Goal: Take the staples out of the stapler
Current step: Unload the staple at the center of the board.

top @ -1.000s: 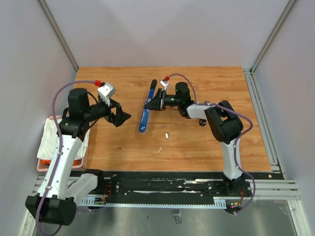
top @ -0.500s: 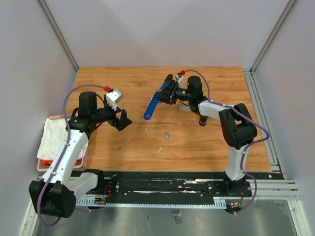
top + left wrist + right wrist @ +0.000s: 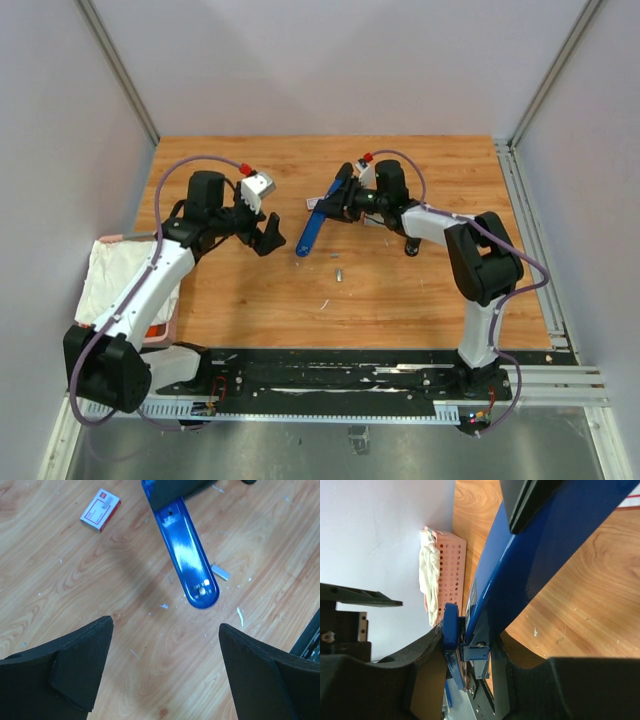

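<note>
The blue stapler [image 3: 314,226] runs on a diagonal. Its rounded end points to the near left, and its middle is pinched in the right tool [image 3: 338,200], whose arm stretches leftward over the table [image 3: 420,300]. A short bar of staples [image 3: 339,272] lies on the table near that rounded end. The left tool [image 3: 269,235], spread wide, hovers just left of the tip, its arm reaching forward and right.

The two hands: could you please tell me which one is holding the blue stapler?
The right hand is the one: it is shut on the blue stapler and holds it off the wood. The left hand hovers open, holding nothing.
</note>
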Controlling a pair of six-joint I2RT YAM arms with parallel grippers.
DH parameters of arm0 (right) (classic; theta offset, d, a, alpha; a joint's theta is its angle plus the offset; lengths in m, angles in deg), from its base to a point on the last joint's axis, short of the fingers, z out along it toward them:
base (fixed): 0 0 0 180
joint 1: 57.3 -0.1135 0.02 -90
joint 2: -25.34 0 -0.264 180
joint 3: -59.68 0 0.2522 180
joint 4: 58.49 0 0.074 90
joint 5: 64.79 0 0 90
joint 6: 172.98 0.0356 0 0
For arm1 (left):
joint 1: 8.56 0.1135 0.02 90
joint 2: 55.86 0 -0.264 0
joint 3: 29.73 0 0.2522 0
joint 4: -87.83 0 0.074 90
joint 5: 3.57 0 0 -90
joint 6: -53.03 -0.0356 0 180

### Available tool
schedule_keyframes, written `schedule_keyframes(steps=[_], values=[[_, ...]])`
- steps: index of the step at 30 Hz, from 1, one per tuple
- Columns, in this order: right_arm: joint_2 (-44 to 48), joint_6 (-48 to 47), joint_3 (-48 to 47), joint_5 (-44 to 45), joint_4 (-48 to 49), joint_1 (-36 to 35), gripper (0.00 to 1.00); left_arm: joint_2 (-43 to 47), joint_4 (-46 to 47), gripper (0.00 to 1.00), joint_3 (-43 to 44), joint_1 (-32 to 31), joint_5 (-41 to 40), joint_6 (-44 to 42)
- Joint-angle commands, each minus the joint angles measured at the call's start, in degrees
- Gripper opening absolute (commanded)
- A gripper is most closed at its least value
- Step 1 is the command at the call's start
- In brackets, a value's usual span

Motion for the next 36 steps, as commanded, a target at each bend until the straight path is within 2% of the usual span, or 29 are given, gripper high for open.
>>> schedule_keyframes(steps=[1,7,13,27,28,29,30,33,36], values=[[3.31,-3.61,-3.0,-0.72,-1.13,-2.5,0.1,-3.86,1.76,0.98,4.65,-1.55,-2.33,6.5],[4.7,-3.84,-3.9,-0.42,-3.57,-3.66,0.11,-8.19,2.56,0.98,10.11,-6.47,-9.41,11.58],[6.59,-0.3,-3.79,-0.46,-2.84,-3.7,0.11,-10.51,3.39,0.98,11.29,-10.89,-14.86,13.31],[6.73,4.91,-4.73,-2.18,-0.53,-3.87,0.11,-17.48,2.85,0.99,14.1,-15.07,-18.61,14.42],[6.86,4.77,-4.78,-2.18,-0.56,-4.0,0.11,-17.86,2.74,0.97,14.35,-15.07,-18.37,14.45],[6.97,4.64,-4.76,-2.18,-0.57,-4.03,0.11,-18.29,2.67,0.86,14.57,-15.11,-18.07,14.5],[7.19,4.56,-4.69,-2.14,-0.57,-4.05,0.11,-18.62,2.58,0.8,14.73,-15.08,-17.83,14.54],[7.59,4.31,-4.73,-2.09,-0.41,-4.27,0.11,-19.5,2.17,0.71,15.16,-15.07,-17.42,14.74],[7.99,4.05,-4.66,-2.05,-0.42,-4.4,0.11,-19.76,2.11,0.57,15.17,-15.18,-17.66,14.99]])
